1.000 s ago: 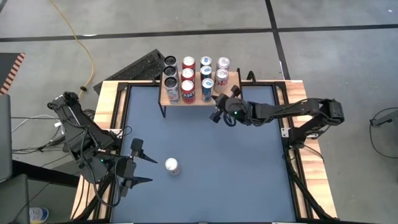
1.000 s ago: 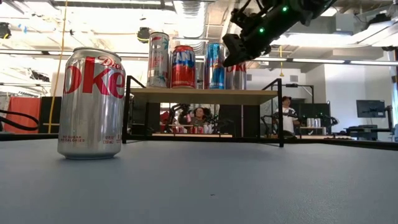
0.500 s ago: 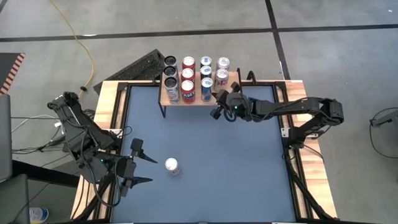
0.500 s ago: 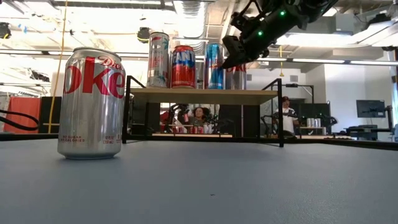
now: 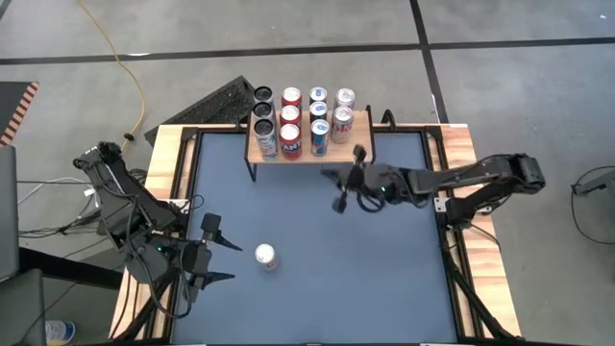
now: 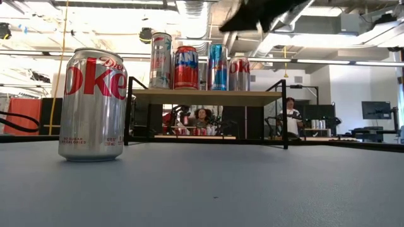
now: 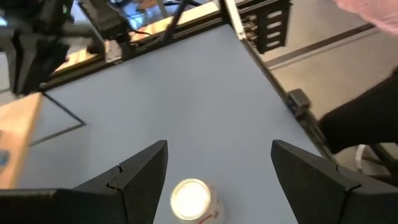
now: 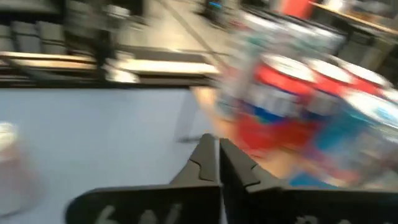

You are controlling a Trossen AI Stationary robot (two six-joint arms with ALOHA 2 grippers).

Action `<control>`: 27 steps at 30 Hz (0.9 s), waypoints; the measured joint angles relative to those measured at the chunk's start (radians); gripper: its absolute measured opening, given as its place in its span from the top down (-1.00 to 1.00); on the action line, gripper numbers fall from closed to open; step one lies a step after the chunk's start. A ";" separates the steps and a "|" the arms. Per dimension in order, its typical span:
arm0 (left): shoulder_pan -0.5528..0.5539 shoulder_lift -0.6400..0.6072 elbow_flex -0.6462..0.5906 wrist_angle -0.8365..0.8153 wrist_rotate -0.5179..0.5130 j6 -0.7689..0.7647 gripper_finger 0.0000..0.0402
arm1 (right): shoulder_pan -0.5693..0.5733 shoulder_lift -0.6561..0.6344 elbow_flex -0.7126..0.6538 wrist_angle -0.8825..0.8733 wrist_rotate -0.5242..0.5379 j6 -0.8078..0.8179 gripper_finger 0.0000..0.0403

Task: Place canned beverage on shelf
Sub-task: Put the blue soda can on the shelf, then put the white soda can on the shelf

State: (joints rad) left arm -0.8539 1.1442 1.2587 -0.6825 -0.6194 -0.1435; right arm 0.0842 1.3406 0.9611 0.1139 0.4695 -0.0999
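A silver Diet Coke can [image 5: 265, 257] [image 6: 95, 104] stands upright on the blue table near its left front. My left gripper [image 5: 237, 262] [image 7: 219, 146] hovers open just left of it, raised and tilted down. The can's top [image 7: 191, 199] shows below and between the fingers, untouched. The shelf [image 5: 360, 146] [image 6: 208, 96] stands at the table's far edge and carries several upright cans [image 5: 291, 120] [image 6: 186, 66]. My right gripper [image 5: 334, 183] [image 8: 217, 146] hangs in the air in front of the shelf's right end. It is shut and holds nothing.
Bare blue table lies between the Diet Coke can and the shelf. A wooden rim [image 5: 168, 154] and black frame border the table. A dark keyboard-like object [image 5: 221, 101] lies behind the far left corner. People [image 6: 202, 116] sit in the room beyond the shelf.
My right gripper has drawn back from the cans at the shelf's right end, toward the table's near edge and upward, swinging round as it went. In the low view it no longer covers the rightmost can. The left arm and the Diet Coke can have kept still.
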 joint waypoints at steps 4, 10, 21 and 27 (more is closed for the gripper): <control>0.000 0.000 0.000 0.003 0.052 -0.013 -0.37 | 0.120 0.025 0.000 0.060 -0.004 0.028 0.53; 0.000 0.000 0.000 0.003 0.078 -0.056 -0.37 | 0.237 0.171 0.060 0.238 0.001 -0.010 -0.24; -0.041 0.000 0.022 0.010 0.110 -0.068 -0.37 | 0.296 0.553 0.491 0.125 0.014 0.015 -0.62; -0.094 0.000 0.023 0.028 0.061 -0.053 -0.37 | 0.276 0.707 0.670 -0.064 0.031 0.117 -0.62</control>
State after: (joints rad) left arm -0.9483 1.1446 1.2819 -0.6544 -0.5584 -0.1963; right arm 0.3601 2.0472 1.6307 0.0500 0.5002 0.0171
